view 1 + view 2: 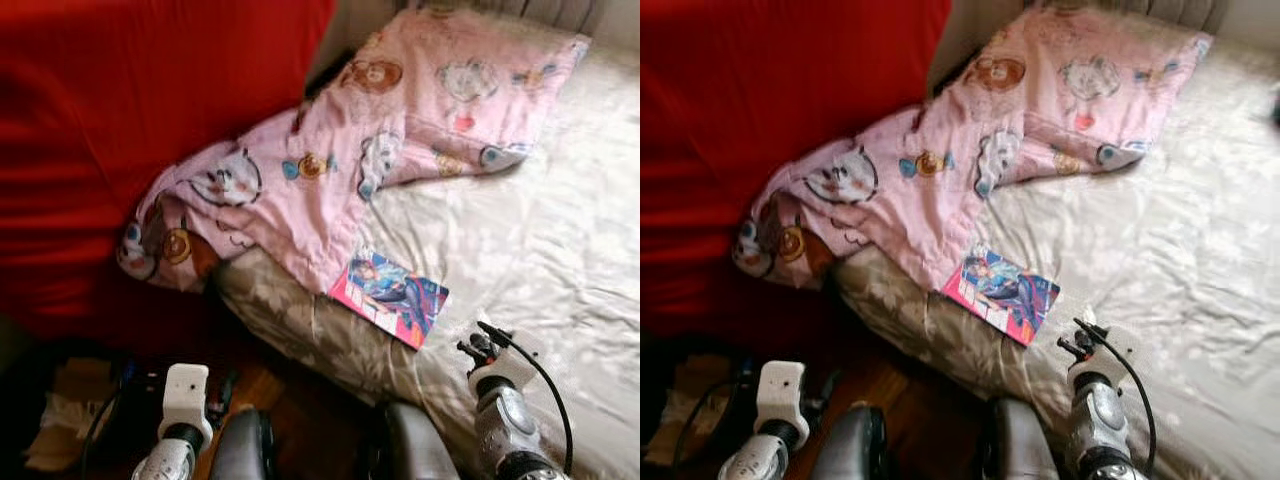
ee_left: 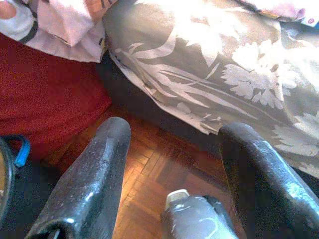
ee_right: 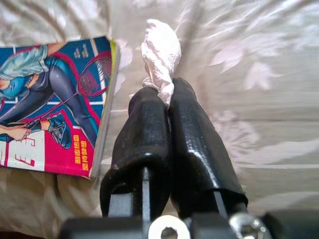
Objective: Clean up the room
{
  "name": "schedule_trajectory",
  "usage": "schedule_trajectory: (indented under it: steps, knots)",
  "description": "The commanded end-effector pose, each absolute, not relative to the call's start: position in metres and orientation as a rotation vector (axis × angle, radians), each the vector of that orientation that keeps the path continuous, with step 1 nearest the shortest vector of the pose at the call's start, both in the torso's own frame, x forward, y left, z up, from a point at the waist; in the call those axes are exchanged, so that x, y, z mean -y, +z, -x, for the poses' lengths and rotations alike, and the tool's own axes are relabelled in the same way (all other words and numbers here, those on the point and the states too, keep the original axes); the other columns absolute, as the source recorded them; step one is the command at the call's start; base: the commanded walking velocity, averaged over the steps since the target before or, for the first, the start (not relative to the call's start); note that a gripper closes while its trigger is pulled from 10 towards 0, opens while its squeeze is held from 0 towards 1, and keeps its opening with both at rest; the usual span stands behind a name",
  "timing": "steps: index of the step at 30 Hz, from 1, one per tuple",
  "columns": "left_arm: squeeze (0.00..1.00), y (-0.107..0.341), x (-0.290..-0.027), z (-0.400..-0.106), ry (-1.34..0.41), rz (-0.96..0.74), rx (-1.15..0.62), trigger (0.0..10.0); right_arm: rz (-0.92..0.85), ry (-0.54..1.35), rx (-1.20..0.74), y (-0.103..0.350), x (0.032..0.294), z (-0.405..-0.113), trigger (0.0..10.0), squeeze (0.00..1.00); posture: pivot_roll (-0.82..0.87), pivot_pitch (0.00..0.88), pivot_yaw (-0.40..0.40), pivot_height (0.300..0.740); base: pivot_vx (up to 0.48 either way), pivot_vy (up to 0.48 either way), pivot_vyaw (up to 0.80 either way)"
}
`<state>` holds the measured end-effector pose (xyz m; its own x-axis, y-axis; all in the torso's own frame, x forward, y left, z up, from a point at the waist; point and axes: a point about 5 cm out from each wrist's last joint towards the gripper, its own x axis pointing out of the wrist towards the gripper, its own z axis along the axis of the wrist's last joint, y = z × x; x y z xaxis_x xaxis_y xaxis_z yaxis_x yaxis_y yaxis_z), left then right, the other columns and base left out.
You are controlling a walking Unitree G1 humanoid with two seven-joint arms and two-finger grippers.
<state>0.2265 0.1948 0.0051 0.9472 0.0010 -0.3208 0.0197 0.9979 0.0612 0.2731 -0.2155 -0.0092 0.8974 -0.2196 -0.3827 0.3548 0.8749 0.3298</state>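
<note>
My right gripper is shut on a crumpled white tissue, which sticks out past its fingertips. It hovers low over the beige flowered bed sheet, just right of a comic magazine with a pink and blue cover that lies near the bed's front edge. A pink cartoon blanket is spread rumpled across the bed's head and drapes over its left side. My left gripper is open, held high over the wooden floor beside the bed, with nothing between its fingers.
A large red fabric mass fills the space left of the bed. Pale paper or cloth lies in a dark round bin at the lower left. The sheet's edge hangs down over the bed's side.
</note>
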Motion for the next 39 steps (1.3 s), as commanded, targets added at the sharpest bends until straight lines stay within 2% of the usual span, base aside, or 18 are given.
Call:
schedule_trajectory:
  steps: [1, 2, 4, 7, 11, 13, 14, 15, 20, 24, 28, 34, 39]
  knots:
    - [0.00, -0.009, -0.198, -0.223, 0.021, -0.037, -0.383, 10.0, -0.355, -0.270, -0.406, -0.021, 0.212, -0.260, 10.0, 0.00, 0.03, 0.010, -0.019, 0.624, 0.000, 0.000, 0.00]
    - [0.00, -0.009, -0.198, -0.223, 0.021, -0.037, -0.383, 10.0, -0.355, -0.270, -0.406, -0.021, 0.212, -0.260, 10.0, 0.00, 0.03, 0.010, -0.019, 0.624, 0.000, 0.000, 0.00]
    - [0.00, -0.027, -0.198, -0.222, 0.034, -0.009, -0.467, 10.0, -0.326, -0.260, -0.524, -0.041, 0.210, -0.238, 10.0, 0.00, 0.03, 0.000, -0.027, 0.624, 0.000, 0.000, 0.00]
    - [0.00, -0.034, -0.199, -0.221, 0.039, -0.006, -0.508, 10.0, -0.301, -0.260, -0.580, -0.048, 0.211, -0.230, 10.0, 0.00, 0.03, 0.000, -0.028, 0.624, 0.000, 0.000, 0.00]
    - [0.00, -0.040, -0.203, -0.220, 0.083, 0.008, -0.547, 10.0, -0.286, -0.255, -0.622, -0.052, 0.211, -0.226, 10.0, 0.00, 0.02, 0.000, -0.029, 0.624, 0.000, 0.000, 0.00]
    - [0.00, -0.048, -0.203, -0.216, 0.093, 0.018, -0.591, 10.0, -0.168, -0.205, -0.649, -0.052, 0.208, -0.225, 10.0, 0.00, 0.02, 0.000, -0.036, 0.624, 0.000, 0.000, 0.00]
    - [0.00, -0.048, -0.203, -0.216, 0.093, 0.018, -0.591, 10.0, -0.168, -0.205, -0.649, -0.052, 0.208, -0.225, 10.0, 0.00, 0.02, 0.000, -0.036, 0.624, 0.000, 0.000, 0.00]
    - [0.00, -0.054, -0.202, -0.212, 0.101, 0.018, -0.629, 10.0, -0.100, -0.170, -0.677, -0.055, 0.206, -0.223, 10.0, 0.00, 0.01, 0.000, -0.037, 0.628, 0.000, 0.000, 0.00]
    - [0.00, -0.066, -0.201, -0.199, 0.177, 0.050, -0.708, 10.0, -0.090, -0.174, -0.761, -0.065, 0.205, -0.209, 10.0, 0.00, 0.01, 0.000, -0.047, 0.653, 0.000, 0.000, 0.00]
    - [0.00, -0.071, -0.192, -0.195, 0.113, 0.007, -0.743, 10.0, -0.079, -0.149, -0.800, -0.072, 0.202, -0.198, 10.0, 0.00, 0.01, 0.000, -0.047, 0.678, 0.000, 0.000, 0.00]
    - [0.00, -0.077, -0.193, -0.186, 0.129, 0.006, -0.803, 10.0, -0.066, -0.150, -0.847, -0.079, 0.200, -0.186, 10.0, 0.00, 0.00, 0.000, -0.040, 0.708, 0.000, 0.000, 0.00]
    - [0.00, -0.081, -0.193, -0.180, 0.166, 0.019, -0.840, 10.0, -0.055, -0.101, -0.850, -0.080, 0.195, -0.185, 10.0, 0.00, -0.01, 0.000, -0.038, 0.738, 0.000, 0.000, 0.00]
    - [0.00, -0.081, -0.188, -0.182, 0.145, 0.023, -0.842, 10.0, -0.043, -0.086, -0.847, -0.078, 0.196, -0.188, 10.0, 0.00, 0.00, 0.000, -0.053, 0.740, 0.000, 0.000, 0.00]
